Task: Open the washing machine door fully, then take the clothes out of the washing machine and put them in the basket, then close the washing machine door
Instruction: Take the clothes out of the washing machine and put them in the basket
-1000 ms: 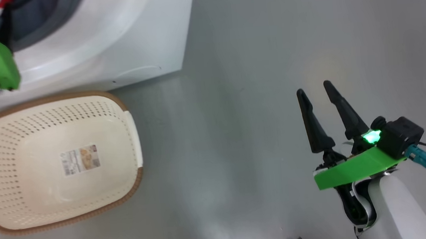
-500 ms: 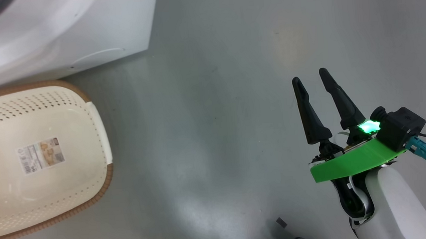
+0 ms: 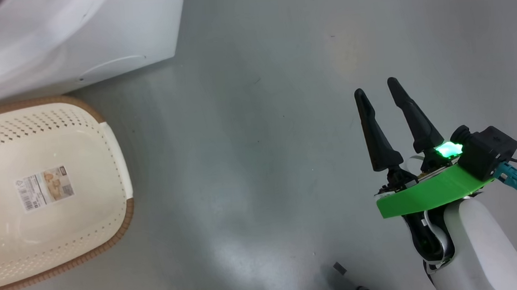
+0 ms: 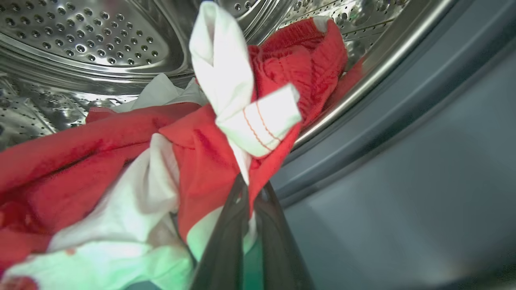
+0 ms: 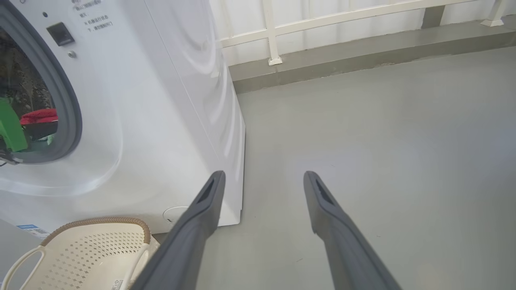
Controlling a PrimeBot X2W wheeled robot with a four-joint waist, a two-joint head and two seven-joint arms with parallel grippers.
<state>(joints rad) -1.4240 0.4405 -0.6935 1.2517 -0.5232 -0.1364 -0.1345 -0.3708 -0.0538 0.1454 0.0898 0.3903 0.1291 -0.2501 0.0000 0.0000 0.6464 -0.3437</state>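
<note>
Camera swung right over 1 s. Basket and washing machine now farther left of right gripper.

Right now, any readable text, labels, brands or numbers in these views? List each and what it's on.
No text is legible.
Paper sticker on the bottom of the basket: fine print and a small picture, too small to read.
Printed lines high on the front of the washing machine: blurred, unreadable.
Blue label low on the machine's front: too small to read.
</note>
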